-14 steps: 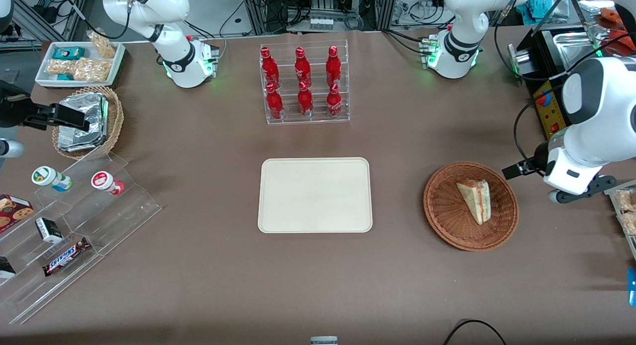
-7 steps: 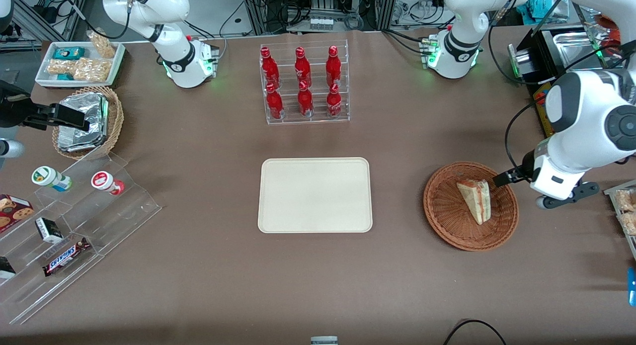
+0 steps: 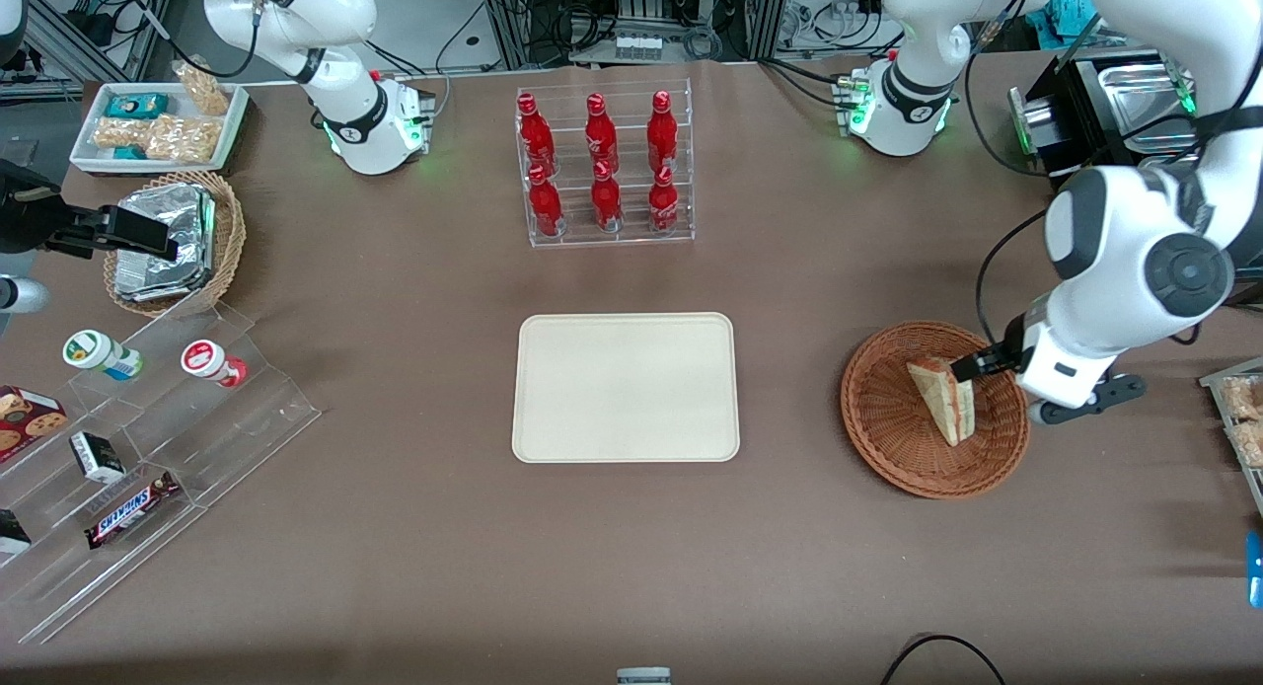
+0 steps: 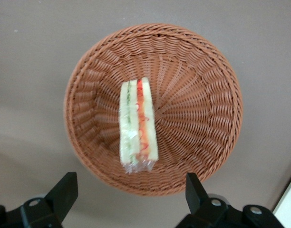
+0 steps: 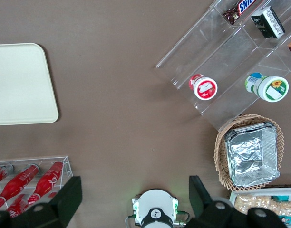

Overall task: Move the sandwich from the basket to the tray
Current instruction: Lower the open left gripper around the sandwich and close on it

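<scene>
1. Lower left of the front view: a stepped acrylic rack (image 3: 148, 448) holds a chocolate bar (image 3: 130, 508) and small tubs.
2. Centre: the cream tray (image 3: 626, 387) lies bare on the brown table (image 3: 414, 567).
3. Right of centre: the sandwich (image 3: 944, 398) rests in the reddish-brown basket (image 3: 893, 438), well apart from the tray; in the wrist view its red and green filling edge (image 4: 137, 124) faces upward.
4. Above the basket's rim nearest the working arm hangs the gripper (image 3: 969, 363), its fingers (image 4: 63, 191) spread wide and holding nothing, clear of the sandwich.
5. Upper centre: red bottles (image 3: 598, 162) stand in a clear rack.
</scene>
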